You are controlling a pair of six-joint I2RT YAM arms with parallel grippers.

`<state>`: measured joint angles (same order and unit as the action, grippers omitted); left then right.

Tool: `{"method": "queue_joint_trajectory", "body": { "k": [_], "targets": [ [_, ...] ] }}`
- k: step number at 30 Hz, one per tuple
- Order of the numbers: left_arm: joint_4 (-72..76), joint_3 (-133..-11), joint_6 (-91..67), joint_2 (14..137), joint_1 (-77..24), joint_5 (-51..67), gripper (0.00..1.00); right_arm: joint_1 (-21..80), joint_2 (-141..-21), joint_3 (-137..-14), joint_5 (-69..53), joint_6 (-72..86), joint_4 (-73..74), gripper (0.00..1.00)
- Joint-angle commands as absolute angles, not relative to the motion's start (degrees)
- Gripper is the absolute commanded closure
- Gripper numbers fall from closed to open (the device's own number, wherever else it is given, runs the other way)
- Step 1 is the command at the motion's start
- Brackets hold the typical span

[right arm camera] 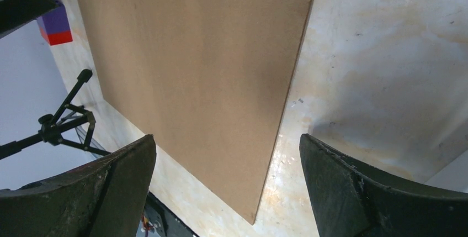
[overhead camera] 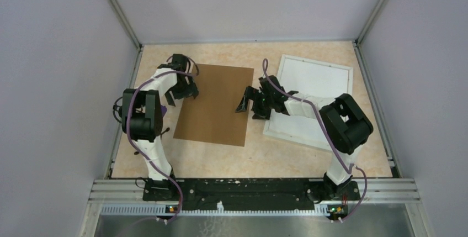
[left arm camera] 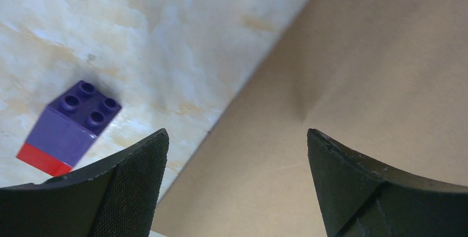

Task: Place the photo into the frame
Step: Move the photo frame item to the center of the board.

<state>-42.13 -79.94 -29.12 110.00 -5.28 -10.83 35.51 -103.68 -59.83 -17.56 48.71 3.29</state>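
Note:
The frame [overhead camera: 317, 62], with thin white bars and a white inside, lies flat at the right of the table. The photo is not in view. A plain brown board [overhead camera: 212, 104] lies left of the frame. My left gripper [overhead camera: 181, 94] is open and empty over the board's left edge; the wrist view shows its jaws [left arm camera: 234, 137] spanning that edge of the board [left arm camera: 359, 54]. My right gripper [overhead camera: 251, 106] is open and empty at the board's right edge, between board and frame. Its wrist view [right arm camera: 226, 140] shows the board [right arm camera: 193, 71] edge between the jaws.
A purple brick on a red one [left arm camera: 69, 129] sits on the table just left of the board, also showing in the right wrist view [right arm camera: 55, 27]. A black stand [right arm camera: 60, 121] is at the left wall. Grey walls close in the table on three sides.

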Motion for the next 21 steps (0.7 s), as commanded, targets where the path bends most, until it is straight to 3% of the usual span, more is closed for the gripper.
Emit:
{"method": "queue_joint_trajectory", "body": {
  "k": [1,12,21],
  "targets": [
    [-40.65,-81.16,-25.81,110.23,-3.93,-10.37,0.02,35.68,-106.09,-61.88,-16.40,49.79,1.56,0.01],
    [-37.14,-77.59,-25.75,113.40,-2.11,1.93,0.02,37.95,-112.73,-72.08,-6.21,52.50,14.94,0.01],
    [-34.64,-72.99,-26.38,113.62,-2.13,19.17,0.03,39.10,-112.27,-71.90,-7.67,52.65,12.06,0.01]
  ]
}}
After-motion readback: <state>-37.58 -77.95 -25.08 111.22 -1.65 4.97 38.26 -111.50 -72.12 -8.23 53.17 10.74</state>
